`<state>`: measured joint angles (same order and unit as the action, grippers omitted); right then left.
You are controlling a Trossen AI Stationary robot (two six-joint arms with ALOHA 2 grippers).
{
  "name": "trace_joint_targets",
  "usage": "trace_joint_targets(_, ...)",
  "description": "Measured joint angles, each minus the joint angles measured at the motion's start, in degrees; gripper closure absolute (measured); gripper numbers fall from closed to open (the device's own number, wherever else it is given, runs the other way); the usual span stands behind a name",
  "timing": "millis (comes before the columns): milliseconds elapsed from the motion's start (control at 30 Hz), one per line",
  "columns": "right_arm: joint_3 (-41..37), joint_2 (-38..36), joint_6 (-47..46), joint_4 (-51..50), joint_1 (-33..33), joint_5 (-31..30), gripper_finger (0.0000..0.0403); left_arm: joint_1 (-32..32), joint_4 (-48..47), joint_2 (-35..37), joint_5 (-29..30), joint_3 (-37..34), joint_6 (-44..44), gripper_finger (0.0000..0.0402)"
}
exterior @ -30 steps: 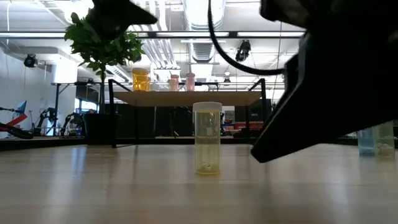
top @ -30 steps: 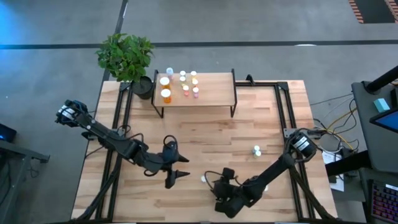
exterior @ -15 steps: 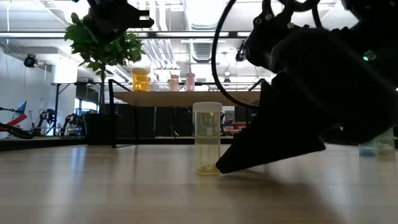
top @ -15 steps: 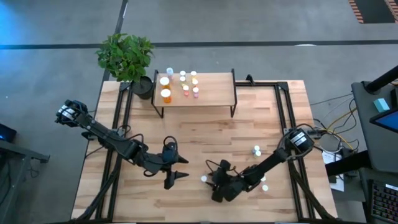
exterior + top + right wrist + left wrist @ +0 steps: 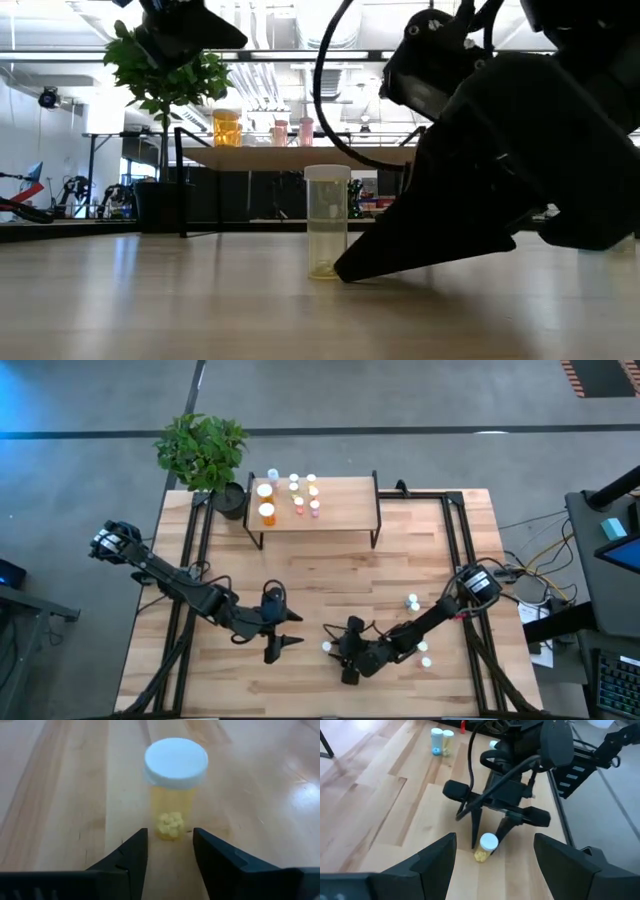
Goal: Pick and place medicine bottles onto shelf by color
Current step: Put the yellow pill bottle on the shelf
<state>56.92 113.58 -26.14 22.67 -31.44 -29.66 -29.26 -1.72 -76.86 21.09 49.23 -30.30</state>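
Observation:
A yellow-green medicine bottle (image 5: 175,790) with a white cap stands upright on the tabletop near the front middle (image 5: 327,647). My right gripper (image 5: 170,839) is open and low to the table, slanting down at the bottle from the table's right. Its fingertips stand on either side of the bottle's base. My left gripper (image 5: 298,630) hovers open just left of the bottle, holding nothing. The shelf (image 5: 345,510) stands at the far edge with two larger orange bottles (image 5: 266,512) and several small ones (image 5: 298,502) on it. My right gripper has its fingertips (image 5: 474,836) close beside the foot of the bottle's body (image 5: 170,831), one on each side. I cannot tell whether they touch it. The bottle stands upright on the table.
Two small bottles (image 5: 412,601) stand right of centre and two more (image 5: 425,655) stand near the right arm. A potted plant (image 5: 200,448) sits by the shelf's left end. Bare wood (image 5: 330,575) lies between shelf and grippers.
My right gripper has moved down and toward the table's left edge, up to the yellow-green bottle, and has tipped so that its fingertips now sit at the bottle's base.

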Motion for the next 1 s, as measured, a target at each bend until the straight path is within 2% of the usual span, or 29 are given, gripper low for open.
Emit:
trace_joint_targets(267, -0.06, 0.00, -0.87, 0.33, 2.59, 0.42, 0.0241, 0.02, -0.09, -0.74, 0.24, -0.02, 0.74, 0.0151)
trace_joint_targets(400, -0.08, 0.00, -0.76, 0.29, 3.24, 0.32, 0.0258, 0.02, -0.21, -0.74, 0.45, -0.02, 0.73, 0.0151)
trace_joint_targets(567, -0.15, 0.00, -0.78, 0.40, 4.73, 0.15, 0.0284, 0.36, -1.21, -0.97, 5.46, -0.13, 1.20, 0.0151)
trace_joint_targets(900, -0.15, -0.16, -0.81, 0.45, 5.90, 0.12, 0.0307, 0.37, -1.53, -1.05, 5.74, -0.20, 0.63, 0.0151)
trace_joint_targets(1000, -0.07, -0.99, -0.80, 0.39, 5.90, 0.14, 0.0310, 0.37, -1.67, -1.05, 4.57, -0.20, -2.11, 0.0151)
